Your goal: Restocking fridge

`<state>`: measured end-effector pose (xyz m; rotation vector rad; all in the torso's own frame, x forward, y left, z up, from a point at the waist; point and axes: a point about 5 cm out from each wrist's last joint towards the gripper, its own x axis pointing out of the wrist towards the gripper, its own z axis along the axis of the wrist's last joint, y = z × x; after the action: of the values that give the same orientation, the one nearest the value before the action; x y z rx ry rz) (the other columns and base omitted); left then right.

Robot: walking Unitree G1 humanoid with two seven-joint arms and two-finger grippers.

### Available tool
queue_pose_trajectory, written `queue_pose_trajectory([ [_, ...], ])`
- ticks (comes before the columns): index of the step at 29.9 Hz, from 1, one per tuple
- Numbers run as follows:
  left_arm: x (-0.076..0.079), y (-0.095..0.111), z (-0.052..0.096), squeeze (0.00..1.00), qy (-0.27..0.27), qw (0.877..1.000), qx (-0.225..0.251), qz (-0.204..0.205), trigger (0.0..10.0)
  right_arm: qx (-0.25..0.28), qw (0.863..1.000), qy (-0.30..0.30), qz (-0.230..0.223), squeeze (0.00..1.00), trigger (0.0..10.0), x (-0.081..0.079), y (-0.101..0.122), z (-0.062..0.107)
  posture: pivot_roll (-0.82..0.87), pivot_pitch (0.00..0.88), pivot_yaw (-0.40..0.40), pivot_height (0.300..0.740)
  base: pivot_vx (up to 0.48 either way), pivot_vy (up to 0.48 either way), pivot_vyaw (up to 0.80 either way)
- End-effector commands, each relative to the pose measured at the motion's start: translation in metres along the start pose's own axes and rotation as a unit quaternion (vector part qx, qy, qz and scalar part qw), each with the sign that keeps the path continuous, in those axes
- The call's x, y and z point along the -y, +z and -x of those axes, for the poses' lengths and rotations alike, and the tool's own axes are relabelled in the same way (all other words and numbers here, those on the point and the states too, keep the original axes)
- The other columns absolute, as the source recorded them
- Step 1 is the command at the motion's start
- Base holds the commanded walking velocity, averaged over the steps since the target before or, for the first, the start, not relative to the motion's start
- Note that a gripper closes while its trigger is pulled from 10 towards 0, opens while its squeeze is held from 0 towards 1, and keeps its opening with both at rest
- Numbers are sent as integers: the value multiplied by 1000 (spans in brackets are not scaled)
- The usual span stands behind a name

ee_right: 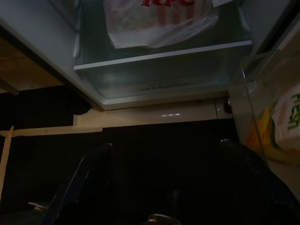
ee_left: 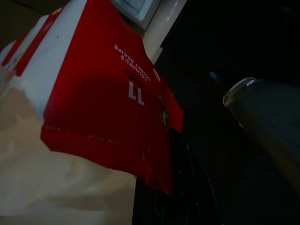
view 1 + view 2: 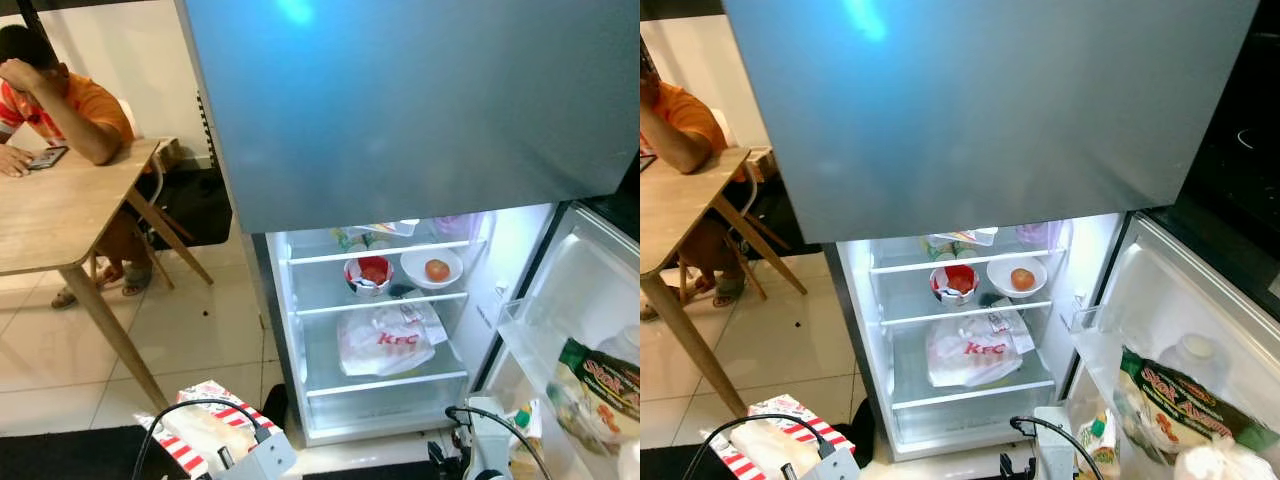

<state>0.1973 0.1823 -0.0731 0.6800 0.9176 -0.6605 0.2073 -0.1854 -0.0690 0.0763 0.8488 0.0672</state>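
**Open fridge with a KFC box carried at the left arm**

The fridge (image 3: pixel 400 120) is seen with a smooth grey upper door and a lit white inside with glass shelves. On the middle shelf a round white bowl (image 3: pixel 431 266) holding one orange fruit is placed beside a red-and-white cup (image 3: pixel 368 275). On the shelf below, a crumpled thin plastic KFC bag (image 3: pixel 385 343) is laid. In the open door rack (image 3: pixel 520 345), to the right of the shelves, a green-and-yellow printed packet (image 3: pixel 603 390) is kept beside a white bottle (image 3: pixel 1192 357).

A red-and-white striped cardboard KFC box (image 3: pixel 205 425) with pale paper in it is held low, in front of the fridge on its left side. The left gripper (image 2: pixel 180 154) is pressed against the red flap of the box; one dark finger is made out there.

The right gripper (image 1: pixel 164 183) is pointed at the bottom of the fridge, its two black fingers spread wide apart with nothing between them.

A person (image 3: pixel 60 100) is seated at a wooden table (image 3: pixel 70 210), left of the fridge.
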Motion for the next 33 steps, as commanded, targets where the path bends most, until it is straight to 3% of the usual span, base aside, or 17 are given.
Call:
queue_pose_trajectory([
  [1,-1,-2,1,0,3,1000,-5,-4,10000,-5,1000,2,-7,0,10000,-2,-1,0,-17,1,16,740,-334,0,0],
  [18,-1,-3,0,0,4,1000,-7,-4,10000,-3,1000,3,-7,0,10000,-2,0,-1,-18,2,16,740,-326,0,0],
  [33,-3,-1,0,0,11,1000,-11,-5,10000,-1,1000,4,-9,0,10000,-3,2,-1,-12,14,17,740,0,0,0],
])
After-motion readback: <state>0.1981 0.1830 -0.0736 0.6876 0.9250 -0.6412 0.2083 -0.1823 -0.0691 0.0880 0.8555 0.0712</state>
